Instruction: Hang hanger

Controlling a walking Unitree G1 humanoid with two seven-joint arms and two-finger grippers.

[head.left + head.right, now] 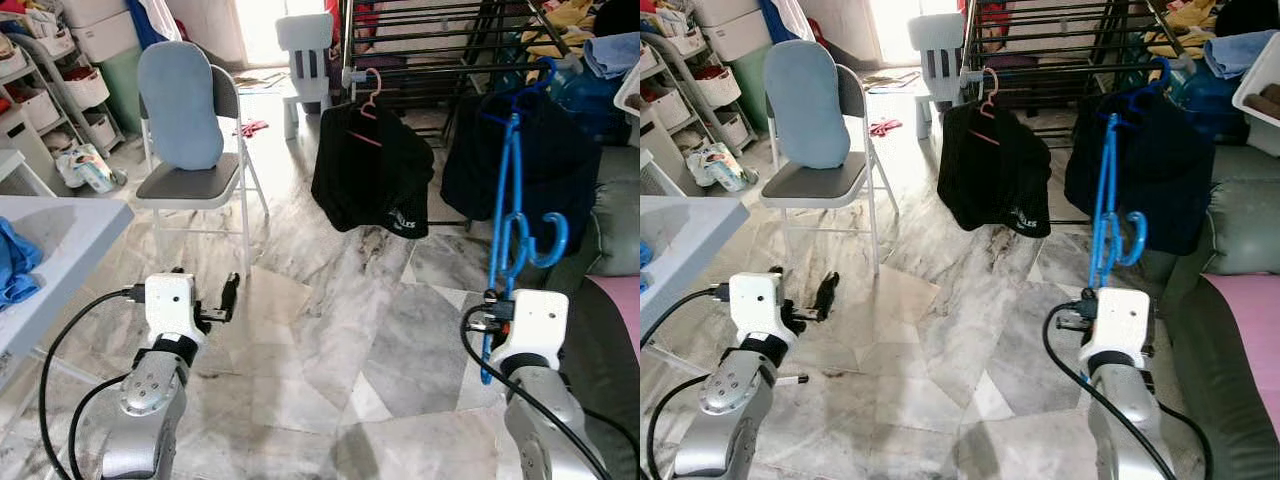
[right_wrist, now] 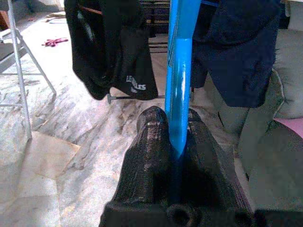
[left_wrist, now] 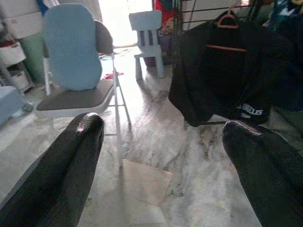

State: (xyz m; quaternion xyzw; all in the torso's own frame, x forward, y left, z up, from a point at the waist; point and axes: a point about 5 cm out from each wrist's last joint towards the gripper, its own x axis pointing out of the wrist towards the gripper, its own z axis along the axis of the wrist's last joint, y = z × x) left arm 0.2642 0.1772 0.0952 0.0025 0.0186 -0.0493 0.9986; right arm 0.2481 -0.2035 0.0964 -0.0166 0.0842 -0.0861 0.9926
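- The right gripper (image 2: 176,137) is nearest, its two black fingers (image 2: 147,156) pressed against either side of the blue hanger (image 1: 508,215). In the eye views the fingers themselves are hidden behind the wrist housing.
- The blue hanger stands upright from that grip. Its hook curls out to the side partway up; its top end reaches in front of a dark blue garment (image 1: 560,160), and whether it touches the garment or the rack cannot be told.
- The left gripper (image 3: 161,142) is held low over the marble floor (image 1: 330,330), fingers spread wide with nothing between them.
- A white table edge (image 1: 70,235) with a blue cloth (image 1: 15,260) is cut off at the robot's left.
- Farther out, a grey folding chair (image 1: 200,180) carries a light blue cushion (image 1: 180,105).
- Beyond, a dark metal drying rack (image 1: 430,40) holds a black garment (image 1: 375,170) on a pink hanger (image 1: 368,100); the rack's top is cut off.
- A white child's chair (image 1: 305,60) stands behind, against bright, washed-out light.
- A grey sofa (image 1: 1230,250) with a pink cushion (image 1: 1250,320) is partly out of frame at the right.
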